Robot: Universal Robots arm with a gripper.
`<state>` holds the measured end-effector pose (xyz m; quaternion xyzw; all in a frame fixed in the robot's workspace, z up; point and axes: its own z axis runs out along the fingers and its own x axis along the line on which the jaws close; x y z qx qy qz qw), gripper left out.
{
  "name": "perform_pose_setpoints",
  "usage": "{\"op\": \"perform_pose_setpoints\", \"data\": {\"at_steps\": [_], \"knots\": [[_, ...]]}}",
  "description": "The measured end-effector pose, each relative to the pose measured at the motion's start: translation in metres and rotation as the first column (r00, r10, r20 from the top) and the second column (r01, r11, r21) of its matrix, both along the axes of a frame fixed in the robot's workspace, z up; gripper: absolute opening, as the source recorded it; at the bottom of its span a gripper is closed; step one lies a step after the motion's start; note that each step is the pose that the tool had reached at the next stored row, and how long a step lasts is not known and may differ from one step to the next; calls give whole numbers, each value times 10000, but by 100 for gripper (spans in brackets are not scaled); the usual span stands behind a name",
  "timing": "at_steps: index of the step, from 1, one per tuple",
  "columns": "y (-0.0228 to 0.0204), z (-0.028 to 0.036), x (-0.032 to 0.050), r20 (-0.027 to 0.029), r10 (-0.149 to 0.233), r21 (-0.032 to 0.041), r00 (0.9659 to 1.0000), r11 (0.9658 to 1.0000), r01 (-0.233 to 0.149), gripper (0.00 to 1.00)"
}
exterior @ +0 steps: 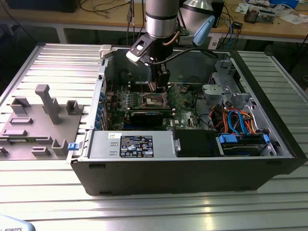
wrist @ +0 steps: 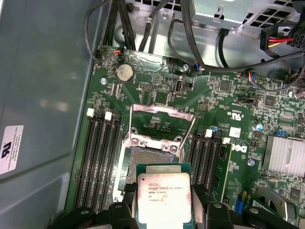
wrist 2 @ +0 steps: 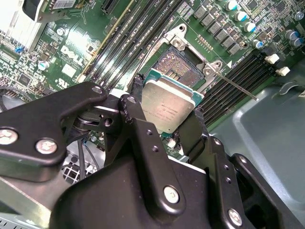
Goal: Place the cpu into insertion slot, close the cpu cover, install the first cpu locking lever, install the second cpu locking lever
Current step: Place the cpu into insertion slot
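Observation:
My gripper (exterior: 159, 89) hangs inside the open computer case, just above the motherboard (exterior: 180, 103). In both wrist views its black fingers (wrist 2: 135, 107) are shut on the cpu (wrist 2: 167, 109), a flat square chip with a silver-grey top (wrist: 164, 193). The chip is held off the board, partly over one edge of the insertion slot (wrist: 148, 156), whose dark contact field (wrist 2: 178, 64) lies bare. The cpu cover (wrist: 161, 109), a silvery frame with a square opening, is swung back away from the socket. A thin metal locking lever (wrist 2: 237, 88) sticks out beside the socket.
Long black memory slots (wrist: 102, 157) run along both sides of the socket. A finned heat sink (wrist: 283, 155), cable bundles (exterior: 238, 120) and the power supply (exterior: 130, 144) sit inside the case. A grey fixture tray (exterior: 38, 120) lies at the exterior view's left.

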<state>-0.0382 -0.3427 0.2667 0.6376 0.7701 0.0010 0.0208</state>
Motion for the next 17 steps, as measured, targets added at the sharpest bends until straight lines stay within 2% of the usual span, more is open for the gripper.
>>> {"op": "perform_pose_setpoints", "data": {"at_steps": [17], "knots": [[0, -10, 0, 0, -109, 1, 9999, 9999, 109, 55]]}}
